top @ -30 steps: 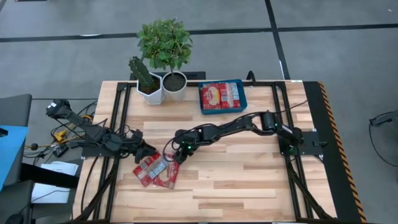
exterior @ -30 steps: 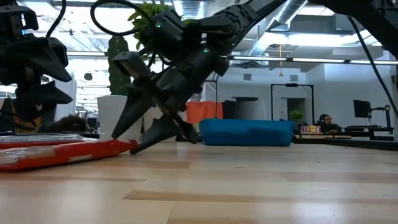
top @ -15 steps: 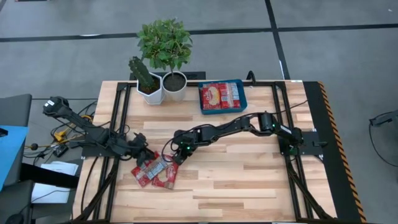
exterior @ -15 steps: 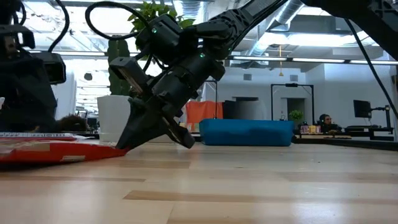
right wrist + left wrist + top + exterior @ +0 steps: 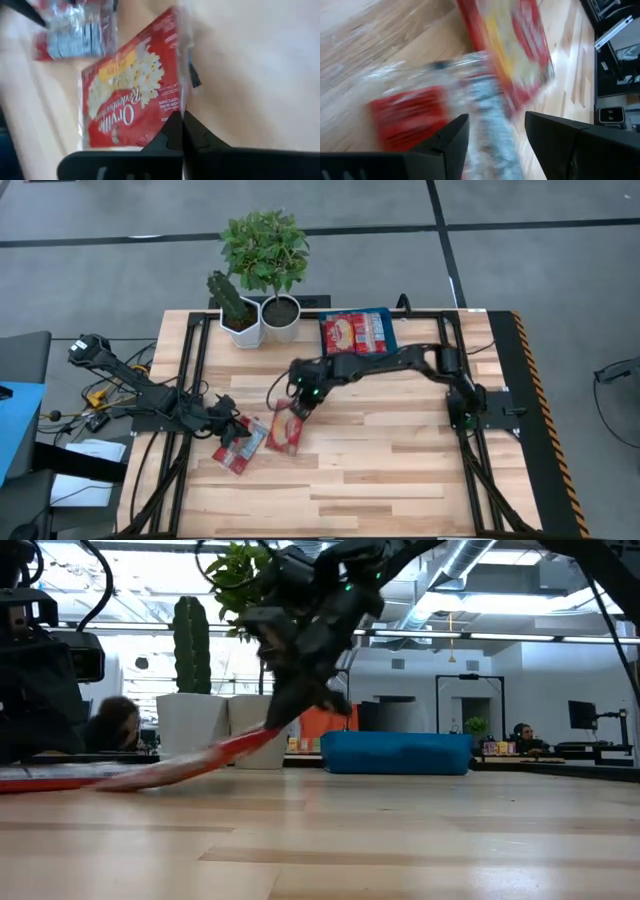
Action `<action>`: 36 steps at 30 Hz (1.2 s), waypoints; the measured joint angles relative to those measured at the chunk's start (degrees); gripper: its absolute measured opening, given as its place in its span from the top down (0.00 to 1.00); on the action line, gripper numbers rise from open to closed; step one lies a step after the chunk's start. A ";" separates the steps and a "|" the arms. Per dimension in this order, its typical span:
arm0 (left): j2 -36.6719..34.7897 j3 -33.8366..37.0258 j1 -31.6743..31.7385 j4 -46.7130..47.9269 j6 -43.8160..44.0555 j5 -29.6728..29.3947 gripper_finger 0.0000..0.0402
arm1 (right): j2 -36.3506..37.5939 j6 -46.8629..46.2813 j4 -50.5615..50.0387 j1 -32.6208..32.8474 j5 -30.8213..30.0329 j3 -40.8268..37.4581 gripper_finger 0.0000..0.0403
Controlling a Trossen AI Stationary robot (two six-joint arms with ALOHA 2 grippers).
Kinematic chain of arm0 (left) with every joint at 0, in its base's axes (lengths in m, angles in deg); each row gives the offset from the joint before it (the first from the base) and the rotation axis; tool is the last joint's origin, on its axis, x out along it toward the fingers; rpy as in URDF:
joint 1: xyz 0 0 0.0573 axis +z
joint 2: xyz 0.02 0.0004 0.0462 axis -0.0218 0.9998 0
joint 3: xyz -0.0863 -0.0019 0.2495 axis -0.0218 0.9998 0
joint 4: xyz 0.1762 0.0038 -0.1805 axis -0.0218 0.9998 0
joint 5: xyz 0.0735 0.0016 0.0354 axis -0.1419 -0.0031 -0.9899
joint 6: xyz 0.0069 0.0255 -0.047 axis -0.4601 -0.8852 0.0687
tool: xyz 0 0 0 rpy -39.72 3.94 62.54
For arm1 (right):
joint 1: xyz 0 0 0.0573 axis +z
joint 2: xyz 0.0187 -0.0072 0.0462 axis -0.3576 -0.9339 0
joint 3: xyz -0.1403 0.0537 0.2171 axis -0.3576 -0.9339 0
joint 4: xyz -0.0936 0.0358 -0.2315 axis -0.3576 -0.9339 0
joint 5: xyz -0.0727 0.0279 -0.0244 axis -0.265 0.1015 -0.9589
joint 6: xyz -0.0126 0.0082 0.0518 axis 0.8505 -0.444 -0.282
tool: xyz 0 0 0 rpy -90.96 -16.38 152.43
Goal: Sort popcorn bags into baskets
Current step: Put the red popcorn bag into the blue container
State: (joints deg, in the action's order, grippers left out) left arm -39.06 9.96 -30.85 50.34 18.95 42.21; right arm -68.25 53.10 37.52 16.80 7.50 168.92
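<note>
Lifting the popcorn bag at frame centre, right gripper jaws pinch its edge; carry level to the blue tray. Left gripper jaws part open.

A: In the left wrist view the 2 packets filling the frame's middle are smeared; no print is legible.

B: In the low view's upper middle, the right gripper blurs too. The blue tray, upper centre from above, holds 2 packets.
</note>
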 joint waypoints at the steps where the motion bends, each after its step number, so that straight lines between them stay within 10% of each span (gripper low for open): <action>1: 0.00 0.00 0.00 0.00 -0.01 -0.07 0.54 | 1.14 1.26 -1.61 -0.74 -0.49 0.01 0.99; 36: 0.09 -0.02 0.02 -0.45 2.50 -9.49 0.54 | 16.49 34.39 -23.01 -34.07 1.51 0.13 1.00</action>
State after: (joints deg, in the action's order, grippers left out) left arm -38.97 9.93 -30.83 49.89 21.45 32.72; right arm -51.76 87.48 14.51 -17.27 9.01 169.05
